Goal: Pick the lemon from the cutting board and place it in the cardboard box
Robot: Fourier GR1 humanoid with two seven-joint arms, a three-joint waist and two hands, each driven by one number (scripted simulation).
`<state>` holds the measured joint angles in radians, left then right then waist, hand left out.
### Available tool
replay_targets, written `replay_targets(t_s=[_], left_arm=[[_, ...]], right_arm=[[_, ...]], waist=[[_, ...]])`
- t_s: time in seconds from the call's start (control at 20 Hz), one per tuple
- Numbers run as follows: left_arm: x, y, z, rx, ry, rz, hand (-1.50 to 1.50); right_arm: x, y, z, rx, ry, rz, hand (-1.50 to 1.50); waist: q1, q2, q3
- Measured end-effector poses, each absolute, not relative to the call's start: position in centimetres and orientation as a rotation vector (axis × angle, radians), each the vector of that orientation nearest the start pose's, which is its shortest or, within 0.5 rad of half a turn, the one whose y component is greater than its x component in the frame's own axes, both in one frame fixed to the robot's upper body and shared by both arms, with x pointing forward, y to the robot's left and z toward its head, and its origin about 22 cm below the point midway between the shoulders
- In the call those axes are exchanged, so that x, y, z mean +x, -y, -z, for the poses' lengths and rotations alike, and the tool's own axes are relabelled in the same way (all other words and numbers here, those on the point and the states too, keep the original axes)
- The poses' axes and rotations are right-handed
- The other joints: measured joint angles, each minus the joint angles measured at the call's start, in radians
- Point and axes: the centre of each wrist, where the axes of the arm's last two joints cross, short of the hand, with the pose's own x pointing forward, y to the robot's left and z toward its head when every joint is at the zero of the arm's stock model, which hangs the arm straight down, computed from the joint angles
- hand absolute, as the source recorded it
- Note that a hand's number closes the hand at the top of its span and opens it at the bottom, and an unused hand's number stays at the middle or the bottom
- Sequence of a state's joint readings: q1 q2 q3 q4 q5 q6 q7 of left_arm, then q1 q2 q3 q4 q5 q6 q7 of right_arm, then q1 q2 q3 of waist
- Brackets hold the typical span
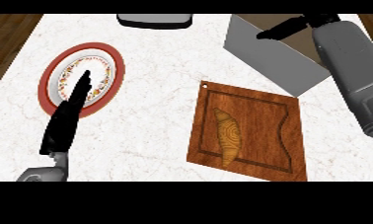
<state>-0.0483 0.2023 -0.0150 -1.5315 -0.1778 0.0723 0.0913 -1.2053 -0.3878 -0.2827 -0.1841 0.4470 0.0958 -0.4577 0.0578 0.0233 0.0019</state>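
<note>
Glossy black left hand [67,114], fingers straight, overlapping red-rimmed plate [51,72].

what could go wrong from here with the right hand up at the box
1. No lemon shows; the right hand sits over the cardboard box, so whether it carries one cannot be told, and a release there may miss.
2. The right forearm hangs close to the box wall and could nudge it.
3. A croissant lies on the cutting board, possibly mistaken for the target.
</note>
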Motion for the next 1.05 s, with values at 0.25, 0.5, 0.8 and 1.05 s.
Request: replay_targets(t_s=[0.25, 0.5, 0.8, 1.05], left_arm=[[25.5, -27.0, -1.2, 0.34, 1.483, 0.243, 0.0], [26.0, -27.3, -1.6, 0.335, 1.49, 0.241, 0.0], [25.9, -27.0, -1.9, 0.332, 1.508, 0.246, 0.0], [26.2, -26.7, -2.1, 0.327, 1.514, 0.249, 0.0]], right_arm=[[46.7, 30.3, -15.6, -0.199, 1.797, -0.353, -1.5], [45.2, 35.9, -17.0, -0.219, 1.812, -0.159, -1.5], [41.8, 43.6, -18.5, -0.279, 1.81, -0.001, -1.5], [38.8, 48.0, -18.2, -0.289, 1.823, 0.014, -1.5]], waist=[[0.004, 0.004, 0.0], [0.008, 0.011, 0.001], [0.017, 0.019, 0.004], [0.02, 0.026, 0.007]])
